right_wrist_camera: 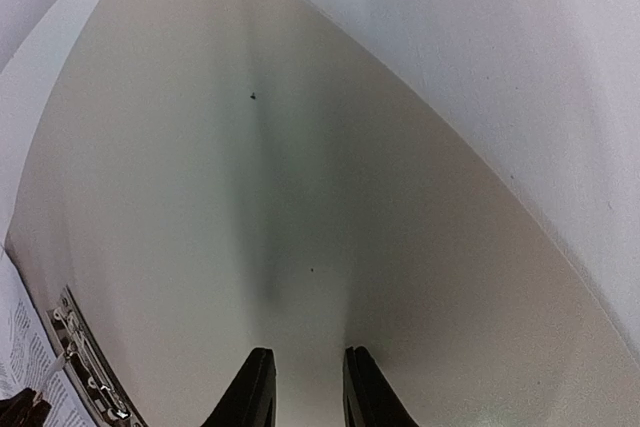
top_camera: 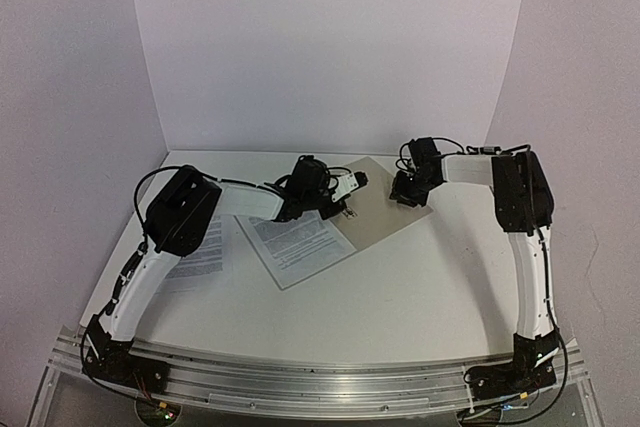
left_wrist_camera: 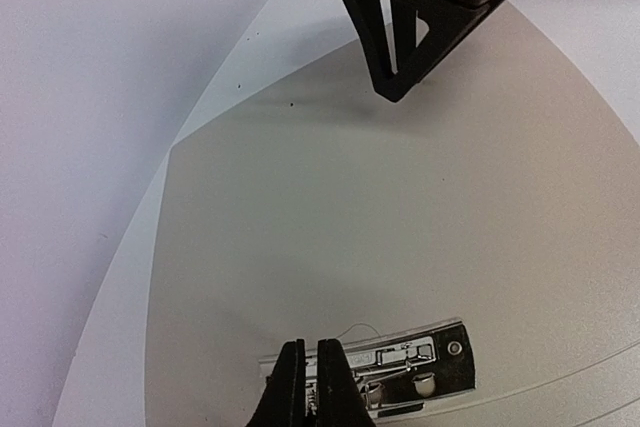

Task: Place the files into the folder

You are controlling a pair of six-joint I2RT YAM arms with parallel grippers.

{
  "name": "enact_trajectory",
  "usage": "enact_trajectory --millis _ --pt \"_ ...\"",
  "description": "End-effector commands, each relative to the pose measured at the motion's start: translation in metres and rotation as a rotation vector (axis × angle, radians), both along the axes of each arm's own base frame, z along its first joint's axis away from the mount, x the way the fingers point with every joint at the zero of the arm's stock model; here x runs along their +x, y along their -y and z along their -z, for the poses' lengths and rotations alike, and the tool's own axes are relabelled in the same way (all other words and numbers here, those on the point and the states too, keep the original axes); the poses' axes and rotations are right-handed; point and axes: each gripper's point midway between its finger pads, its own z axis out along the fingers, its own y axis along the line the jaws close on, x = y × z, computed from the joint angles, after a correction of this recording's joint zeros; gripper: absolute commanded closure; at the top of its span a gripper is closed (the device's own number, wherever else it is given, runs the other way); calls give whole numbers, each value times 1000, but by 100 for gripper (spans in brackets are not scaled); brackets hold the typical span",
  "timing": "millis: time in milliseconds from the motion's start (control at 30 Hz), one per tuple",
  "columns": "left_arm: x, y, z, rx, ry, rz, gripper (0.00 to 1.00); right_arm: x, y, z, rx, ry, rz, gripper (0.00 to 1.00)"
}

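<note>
Folder (top_camera: 385, 215) lies flat on the table (top_camera: 420, 292), far of centre, inner face up, metal clip (left_wrist_camera: 420, 362) exposed along its near-left edge. One printed sheet (top_camera: 298, 244) lies just near-left of the clip, its edge up against it. A second sheet (top_camera: 200, 259) sits further left, partly under the left arm. Neither sheet is in the folder yet.

Left hand (left_wrist_camera: 310, 349): fingers pressed together at the left end of the clip. Cannot tell whether a bit of the clip's lever is pinched between them or they only touch it.

Right hand (right_wrist_camera: 308, 352): fingers a narrow gap apart, nothing between them, only bare folder board showing. Tips low over the far-right part of the folder. Contact or a hair above, not clear.

Step in hand, as I read it: working the clip open before any paper goes in, with the right hand placed to pin the board.

Next move likely calls for raising the clip's lever without dragging the light folder, so downward hold from the right hand matters. The near sheet then needs sliding squarely under the clip; thin paper may buckle or skew
</note>
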Motion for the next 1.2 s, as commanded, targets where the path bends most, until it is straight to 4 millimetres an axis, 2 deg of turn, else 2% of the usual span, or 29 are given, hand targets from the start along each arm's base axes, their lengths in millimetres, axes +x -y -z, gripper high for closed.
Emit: enact_trajectory --millis 0,100,233,433,533,667,767,900,1067,1167 --pt "-14 10 -43 -97 -51 74 100 -13 -1 -36 19 23 -24 75" --pt "-37 16 -52 -134 -159 166 100 -23 2 -49 20 29 -29 75" --pt "-56 21 -58 -146 -286 237 100 -39 4 -72 39 42 -37 75" --pt "-100 18 -55 -113 -464 389 100 -71 0 -77 93 -4 -77 75" --pt "-118 11 -53 -115 -550 407 100 -88 -6 -66 117 -53 -92 75" --pt "-137 9 -60 -143 -702 422 100 -109 -29 -38 146 -135 -137 75" --pt "-145 9 -60 -162 -789 425 100 -115 -44 -23 167 -165 -148 75" --pt "-147 6 -45 -161 -868 398 100 -117 -44 -8 123 -175 -130 77" --pt "-113 1 -27 -219 -986 294 100 -137 -32 22 77 -241 -112 78" --pt "-99 -3 -21 -238 -1015 258 100 -147 -26 31 58 -264 -105 78"
